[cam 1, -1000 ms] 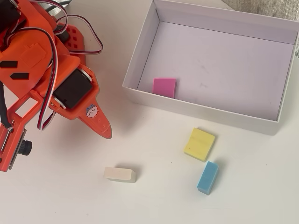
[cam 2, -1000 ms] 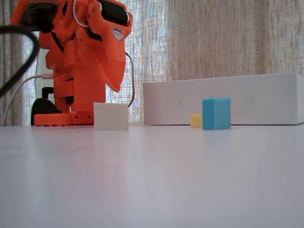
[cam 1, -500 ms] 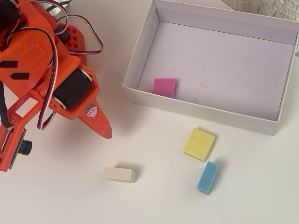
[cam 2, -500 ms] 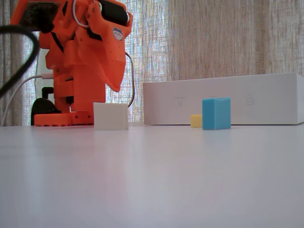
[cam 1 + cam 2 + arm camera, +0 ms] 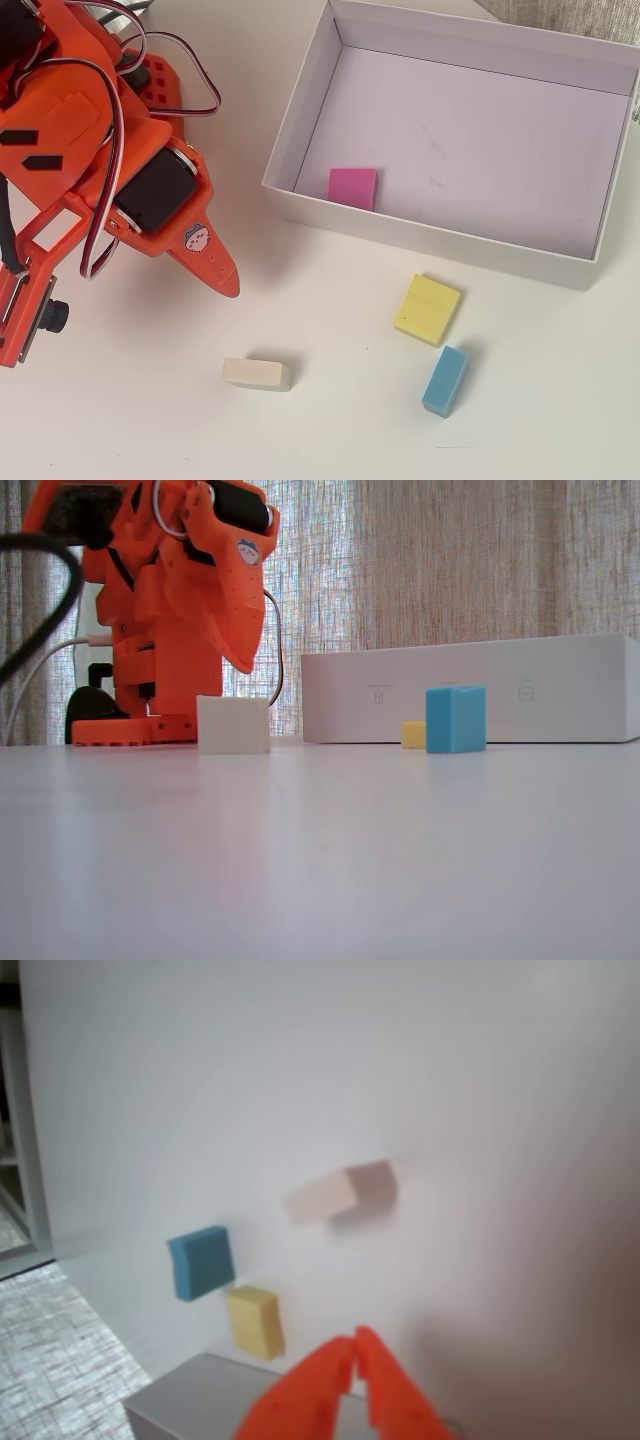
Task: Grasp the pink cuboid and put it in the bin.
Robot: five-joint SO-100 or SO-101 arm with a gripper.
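Note:
The pink cuboid point(image 5: 352, 187) lies flat inside the bin point(image 5: 310, 105), against its near wall at the left. It is hidden in the fixed and wrist views. The bin shows as a white box point(image 5: 470, 695) in the fixed view and as a grey corner point(image 5: 190, 1400) in the wrist view. My orange gripper point(image 5: 228, 283) is held above the table, left of the bin. Its fingertips meet with nothing between them in the wrist view point(image 5: 354, 1345). It also shows in the fixed view point(image 5: 243, 660).
A yellow block point(image 5: 428, 309), a blue block point(image 5: 444, 381) and a cream block point(image 5: 257, 374) lie on the white table in front of the bin. The arm's orange base point(image 5: 140, 680) stands at the left. A curtain hangs behind.

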